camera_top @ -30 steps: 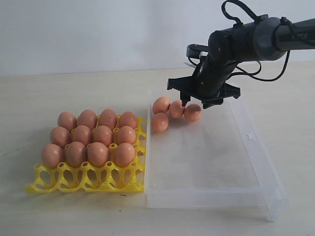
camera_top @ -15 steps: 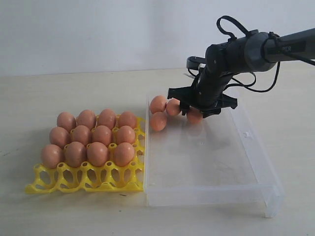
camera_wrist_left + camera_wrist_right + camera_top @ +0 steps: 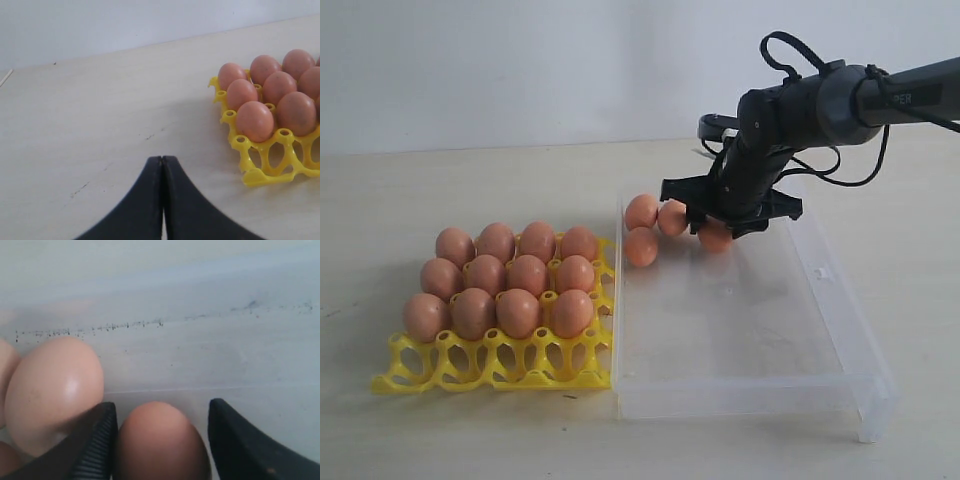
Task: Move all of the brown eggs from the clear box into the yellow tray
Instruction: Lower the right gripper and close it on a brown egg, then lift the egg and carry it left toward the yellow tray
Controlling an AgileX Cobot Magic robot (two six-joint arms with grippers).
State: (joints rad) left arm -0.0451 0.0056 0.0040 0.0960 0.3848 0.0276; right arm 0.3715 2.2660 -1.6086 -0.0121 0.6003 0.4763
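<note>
Most of the table point(image 3: 410, 200) on the right is taken by the clear box point(image 3: 750, 405), low-walled, its floor bare save for four brown eggs point(image 3: 641, 246) huddled in the far corner nearest the yellow tray point(image 3: 490, 372), which sits just beside the box's left wall. That tray carries twelve eggs in its three back rows. Its front row of four cups is empty, which matches the four in the box. Over the cluster hangs the right gripper point(image 3: 720, 224), jaws spread wide and straddling the outermost egg point(image 3: 160, 440). One finger point(image 3: 95, 440) sits against or just beside its shell, between it and a neighbouring egg point(image 3: 52, 390). The other finger point(image 3: 240, 445) stands clear with a gap showing, so nothing is gripped yet. The left gripper point(image 3: 162, 167) hovers with its fingers pressed together over bare table near the tray's corner. I judge each egg light, rigid, smooth and brittle, apt to roll or squirt out if pinched off-centre, so the hold belongs across its widest middle, with gentle pressure. The box wall just behind the cluster and the close-set neighbours leave little room there. A lift straight up should clear the low rim, and the way across to the empty front cups looks open.
</note>
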